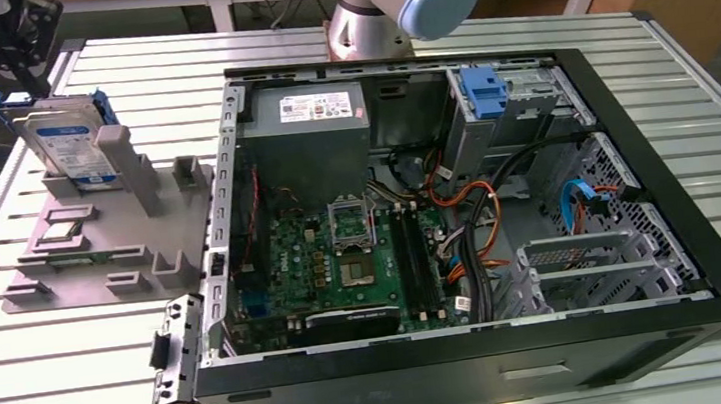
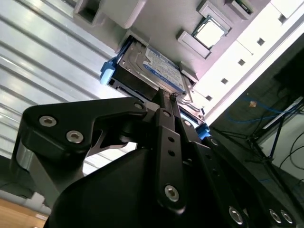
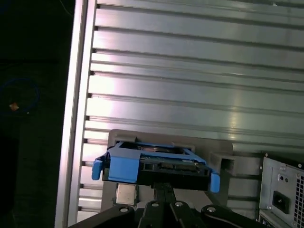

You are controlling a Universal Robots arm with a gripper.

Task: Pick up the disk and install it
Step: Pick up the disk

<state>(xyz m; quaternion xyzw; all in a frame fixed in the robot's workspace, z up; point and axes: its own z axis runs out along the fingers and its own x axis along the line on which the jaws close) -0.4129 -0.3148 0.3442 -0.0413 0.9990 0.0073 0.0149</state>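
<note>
The disk is a silver hard drive with a white and blue label and blue rails. It stands on edge in a slot at the back of the grey holder, on the exterior view's left. My black gripper hangs just above the disk's upper edge. In both wrist views the disk lies right in front of the gripper. The fingers are shut together, tips at the disk's edge, with nothing between them. I cannot tell whether the tips touch it.
The open computer case takes up the middle and the exterior view's right, with its motherboard, cables and power supply exposed. A blue bracket sits in the drive cage at its back. A small chip lies on the holder. The arm's base stands behind the case.
</note>
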